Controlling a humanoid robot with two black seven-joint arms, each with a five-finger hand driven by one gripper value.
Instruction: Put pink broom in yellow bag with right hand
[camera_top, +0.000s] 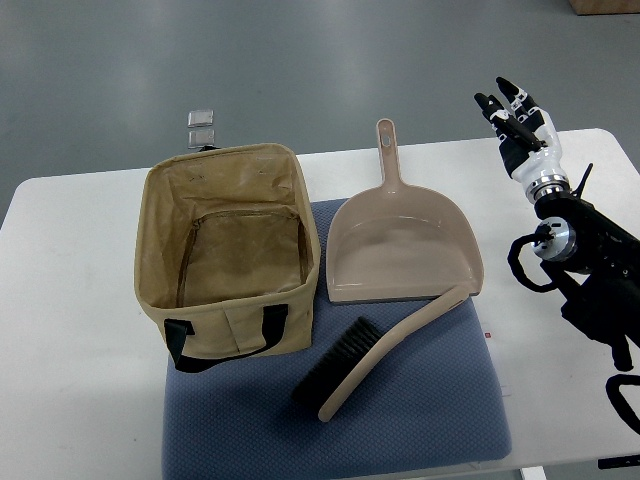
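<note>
Broom (375, 352) lies diagonally on the blue mat (420, 410), bristles toward the near edge, handle tip touching the dustpan (400, 250). Open yellow bag (228, 250) stands left. Right hand (515, 120), fingers relaxed and empty, hovers at the table's (70, 330) far-right edge.

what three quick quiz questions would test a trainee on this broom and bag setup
1. True or false: the broom is already inside the bag.
2. What does the broom's handle tip rest against?
3. Is the right hand A) gripping the broom, B) raised above the table's far right edge, holding nothing, or C) inside the bag?

Key:
1. False; it lies on the blue mat.
2. The dustpan.
3. B.
</note>
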